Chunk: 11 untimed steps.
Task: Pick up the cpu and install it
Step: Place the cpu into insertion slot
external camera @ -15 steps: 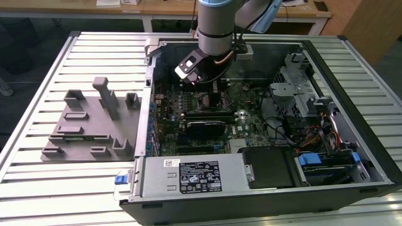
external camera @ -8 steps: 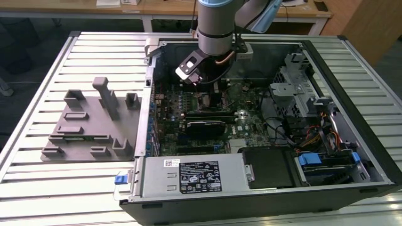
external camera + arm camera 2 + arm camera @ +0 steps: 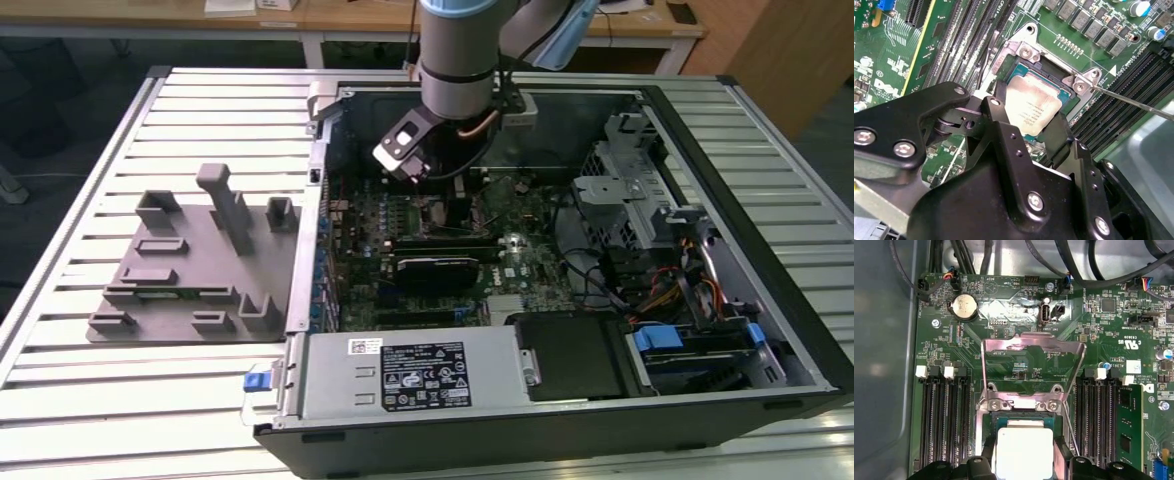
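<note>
Hanging low inside the open computer case (image 3: 747,330), toward eleven o'clock of its interior in the exterior view, the arm (image 3: 461,60) holds its gripper (image 3: 1026,122) (image 3: 1024,462) right over the motherboard (image 3: 1094,335). The cpu (image 3: 1031,102) (image 3: 1024,447) lies flat inside the socket (image 3: 1046,77), silver top up, directly at the gripper's end. Whether the gripper pinches it or stands spread, I cannot tell. The metal cover plate (image 3: 1034,342) stands flipped up. A grey tray (image 3: 187,270) rests on the table (image 3: 134,420) at nine o'clock of the case.
</note>
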Each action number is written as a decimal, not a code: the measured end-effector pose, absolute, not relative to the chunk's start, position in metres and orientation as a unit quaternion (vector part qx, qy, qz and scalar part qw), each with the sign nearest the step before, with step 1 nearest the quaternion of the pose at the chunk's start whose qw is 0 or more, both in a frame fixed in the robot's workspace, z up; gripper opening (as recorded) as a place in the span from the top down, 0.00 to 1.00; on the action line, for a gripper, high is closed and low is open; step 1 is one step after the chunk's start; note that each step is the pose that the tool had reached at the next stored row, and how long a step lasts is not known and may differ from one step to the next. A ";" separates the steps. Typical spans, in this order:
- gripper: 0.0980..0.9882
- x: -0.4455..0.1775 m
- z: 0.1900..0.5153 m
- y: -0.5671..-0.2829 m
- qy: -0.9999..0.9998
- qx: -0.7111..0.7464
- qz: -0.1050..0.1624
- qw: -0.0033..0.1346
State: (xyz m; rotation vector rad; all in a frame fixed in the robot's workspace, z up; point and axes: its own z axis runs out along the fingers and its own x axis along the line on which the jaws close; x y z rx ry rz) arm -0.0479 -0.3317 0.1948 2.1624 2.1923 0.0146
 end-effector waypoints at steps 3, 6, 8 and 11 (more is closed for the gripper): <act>0.51 -0.048 0.194 -0.332 0.712 0.702 0.005 0.031; 0.51 -0.048 0.193 -0.332 0.712 0.702 0.006 0.030; 0.51 -0.048 0.192 -0.332 0.712 0.702 0.006 0.030; 0.51 -0.048 0.191 -0.332 0.712 0.702 0.006 0.030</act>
